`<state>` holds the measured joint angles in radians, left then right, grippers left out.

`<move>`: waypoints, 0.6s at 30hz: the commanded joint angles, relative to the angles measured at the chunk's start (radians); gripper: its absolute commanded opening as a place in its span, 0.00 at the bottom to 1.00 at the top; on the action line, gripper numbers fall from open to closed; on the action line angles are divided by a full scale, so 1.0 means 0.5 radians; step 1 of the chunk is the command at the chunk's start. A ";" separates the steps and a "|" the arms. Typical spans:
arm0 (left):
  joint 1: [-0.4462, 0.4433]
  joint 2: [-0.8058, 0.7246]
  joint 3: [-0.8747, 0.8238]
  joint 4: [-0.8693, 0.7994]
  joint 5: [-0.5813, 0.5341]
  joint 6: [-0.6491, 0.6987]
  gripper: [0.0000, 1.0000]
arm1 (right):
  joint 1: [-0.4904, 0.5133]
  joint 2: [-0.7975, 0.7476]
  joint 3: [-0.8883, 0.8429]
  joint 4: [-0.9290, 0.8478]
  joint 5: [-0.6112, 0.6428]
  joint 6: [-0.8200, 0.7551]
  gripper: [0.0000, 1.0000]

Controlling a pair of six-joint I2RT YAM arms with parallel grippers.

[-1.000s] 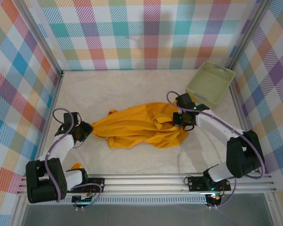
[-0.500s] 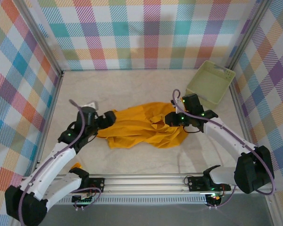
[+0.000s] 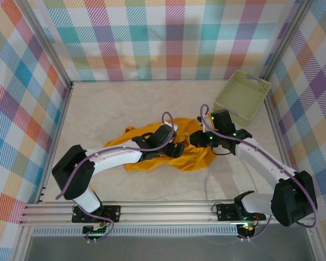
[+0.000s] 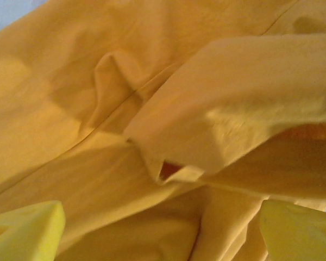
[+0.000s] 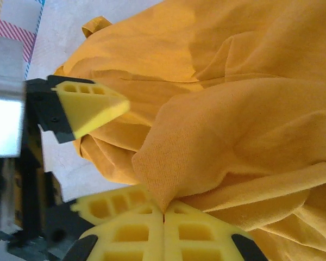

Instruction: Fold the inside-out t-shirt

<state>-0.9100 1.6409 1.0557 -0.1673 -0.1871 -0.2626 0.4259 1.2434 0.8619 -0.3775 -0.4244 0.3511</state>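
The mustard-orange inside-out t-shirt (image 3: 191, 159) lies crumpled mid-table. My left arm reaches across it, and my left gripper (image 3: 176, 150) sits on its middle. In the left wrist view that gripper (image 4: 163, 225) is open, yellow fingertips (image 4: 23, 231) wide apart with folds of the shirt (image 4: 152, 81) between and ahead of them. My right gripper (image 3: 198, 139) is at the shirt's right part. In the right wrist view it (image 5: 164, 211) is shut on a pointed fold of the shirt (image 5: 233, 125). A left finger (image 5: 89, 106) shows just beside that fold.
A pale green plastic basket (image 3: 243, 95) stands at the back right corner, apart from the shirt. Checked walls enclose the table on three sides. Bare tabletop (image 3: 125, 103) lies behind the shirt, and the rail (image 3: 168, 209) runs along the near edge.
My left arm has swung from the table's left side across the shirt to its middle, close to the right gripper. The right gripper has lifted the fold and moved a little to the left.
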 commanded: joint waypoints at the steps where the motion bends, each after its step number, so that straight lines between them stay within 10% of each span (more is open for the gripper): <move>1: -0.015 0.096 0.101 0.043 -0.224 0.025 0.89 | 0.004 -0.065 -0.030 0.046 -0.050 0.006 0.00; 18: -0.017 0.082 0.076 0.201 -0.573 -0.069 0.38 | 0.004 -0.016 -0.053 0.021 0.072 0.018 0.00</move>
<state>-0.9142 1.7138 1.0878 -0.0944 -0.4454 -0.2989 0.4259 1.2316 0.8391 -0.3782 -0.3939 0.3523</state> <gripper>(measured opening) 0.400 0.063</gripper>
